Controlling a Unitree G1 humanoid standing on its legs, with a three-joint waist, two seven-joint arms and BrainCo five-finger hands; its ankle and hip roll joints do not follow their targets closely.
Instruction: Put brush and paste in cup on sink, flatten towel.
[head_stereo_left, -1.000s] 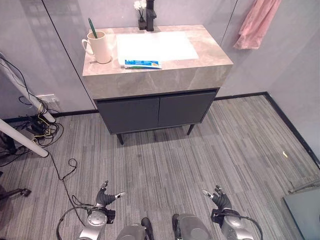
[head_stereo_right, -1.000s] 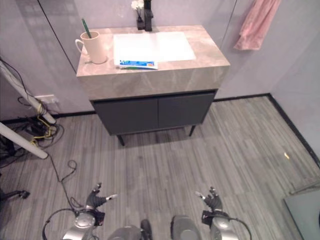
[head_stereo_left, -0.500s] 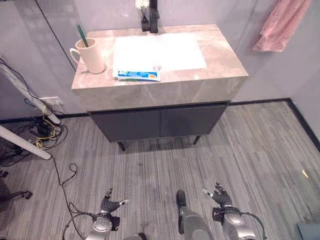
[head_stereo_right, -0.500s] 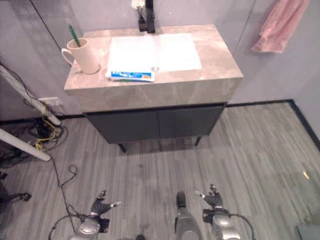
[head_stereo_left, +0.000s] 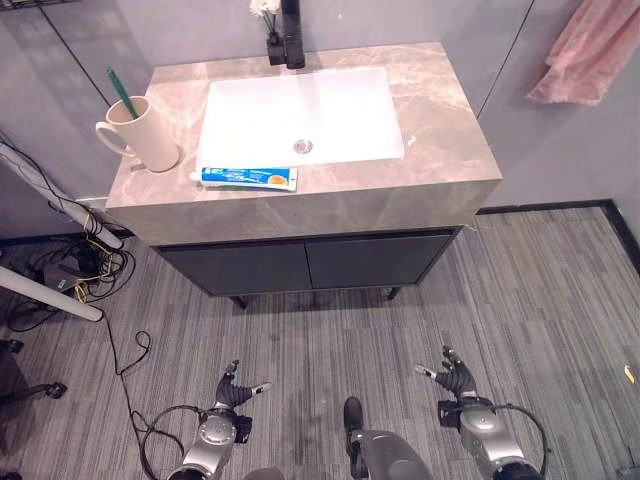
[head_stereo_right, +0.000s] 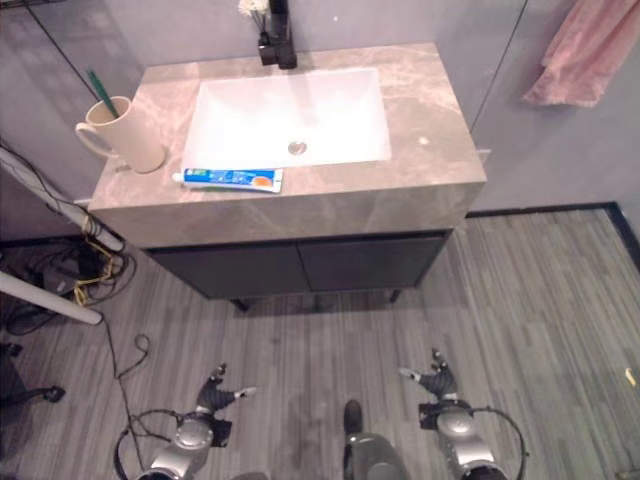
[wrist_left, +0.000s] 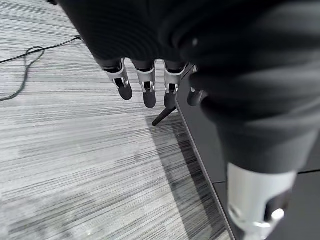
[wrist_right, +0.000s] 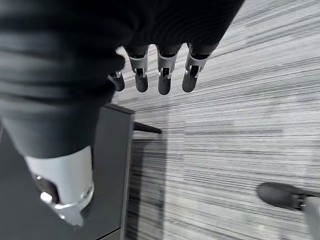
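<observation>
Both hands hang low, fingers relaxed and empty: left hand (head_stereo_left: 238, 393), right hand (head_stereo_left: 455, 378). Far ahead, the toothpaste tube (head_stereo_left: 246, 177) lies beside the cup (head_stereo_left: 140, 133) holding the toothbrush (head_stereo_left: 123, 92); the pink towel (head_stereo_left: 590, 52) hangs beyond the right hand.

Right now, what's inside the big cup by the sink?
A green toothbrush stands inside the cup, its handle poking out above the rim. The cup's wall hides its lower end and the bottom of the cup, so anything else in there can't be seen.
</observation>
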